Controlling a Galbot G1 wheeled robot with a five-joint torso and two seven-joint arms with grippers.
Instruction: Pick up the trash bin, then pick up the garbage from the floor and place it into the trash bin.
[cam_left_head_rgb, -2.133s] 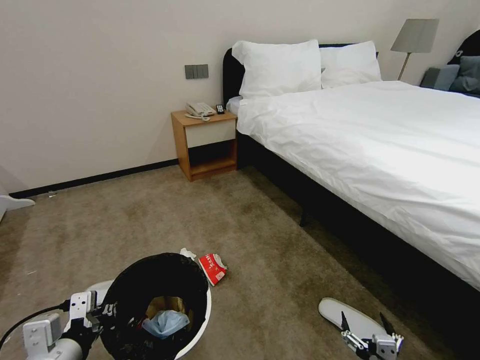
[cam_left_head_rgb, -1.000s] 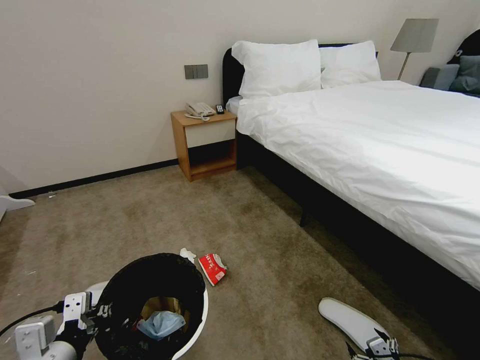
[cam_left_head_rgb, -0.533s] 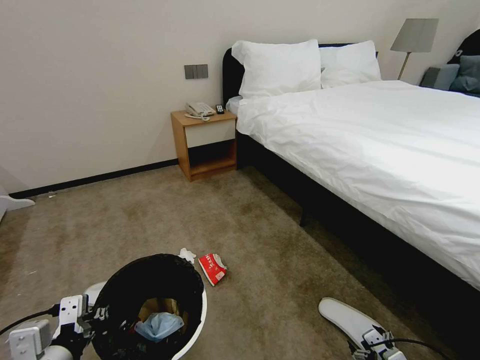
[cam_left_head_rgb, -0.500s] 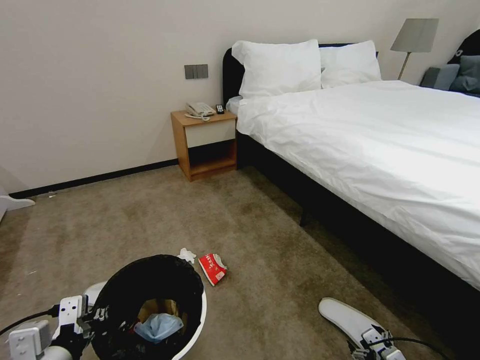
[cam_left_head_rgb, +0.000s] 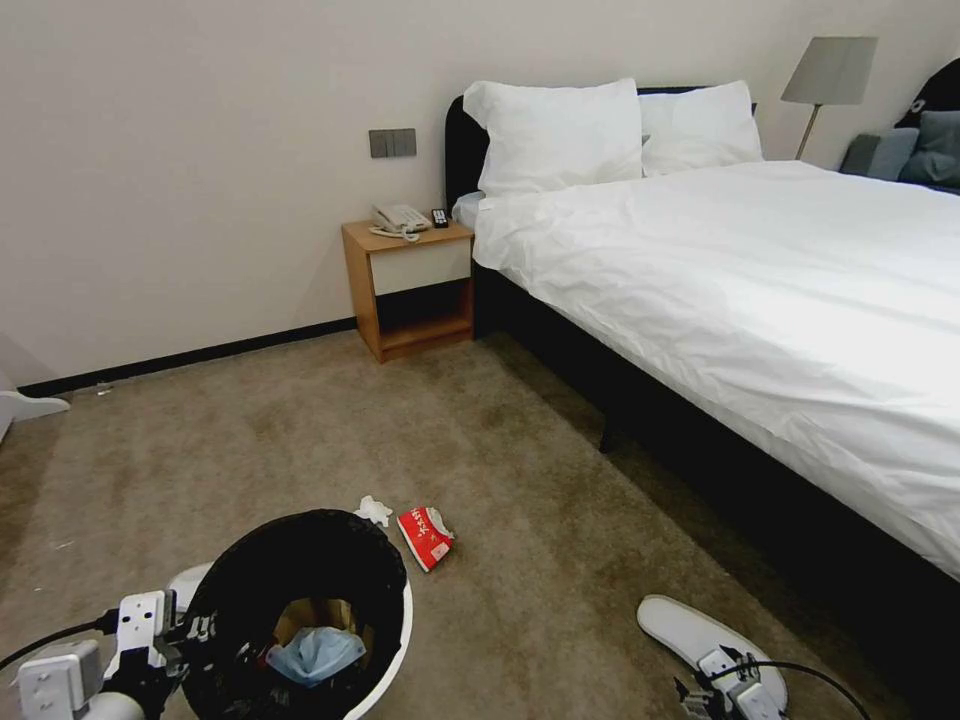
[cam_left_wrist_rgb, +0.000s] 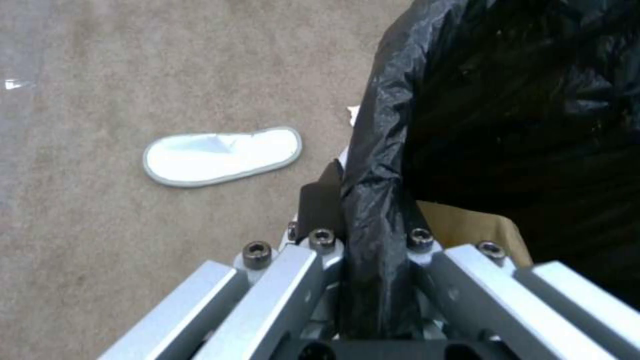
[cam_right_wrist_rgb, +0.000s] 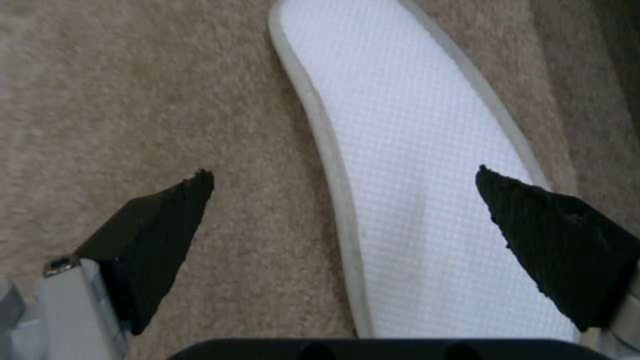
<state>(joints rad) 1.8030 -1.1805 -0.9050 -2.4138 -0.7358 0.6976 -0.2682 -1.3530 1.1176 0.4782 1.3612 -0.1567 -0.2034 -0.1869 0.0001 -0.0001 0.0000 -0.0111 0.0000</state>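
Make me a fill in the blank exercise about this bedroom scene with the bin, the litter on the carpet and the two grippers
1. The left gripper is shut on the rim of the ____, which is lined with a black bag.
2. The open right gripper is poised over a white ____ on the carpet.
3. Inside the bin lies a light-blue ____.
4. Beside the tissue on the carpet lies a red-white ____.

Missing words: bin; slipper; cloth; packet
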